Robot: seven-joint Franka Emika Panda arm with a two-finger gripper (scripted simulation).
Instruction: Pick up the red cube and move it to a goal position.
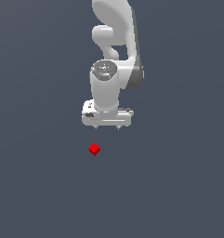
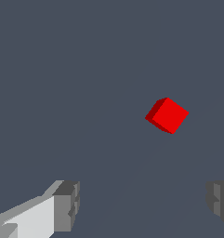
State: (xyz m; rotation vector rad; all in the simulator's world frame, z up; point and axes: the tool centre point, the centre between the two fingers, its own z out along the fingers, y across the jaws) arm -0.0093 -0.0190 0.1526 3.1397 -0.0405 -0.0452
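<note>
Just apart — red cube, pincer spread

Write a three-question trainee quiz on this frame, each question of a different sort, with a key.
1. True or false: the tool is shut on the small bright red cube.
2. Multiple choice: in the wrist view, the cube lies (A) between the grey fingertips, touching both; (B) ahead of the tool, clear of both fingertips; (C) out of sight.
3. Fill in: in the exterior view, the white robot arm appears ____ the cube in the picture.

Key
1. False: the jaws stand wide apart with nothing between them.
2. B.
3. Above.
</note>
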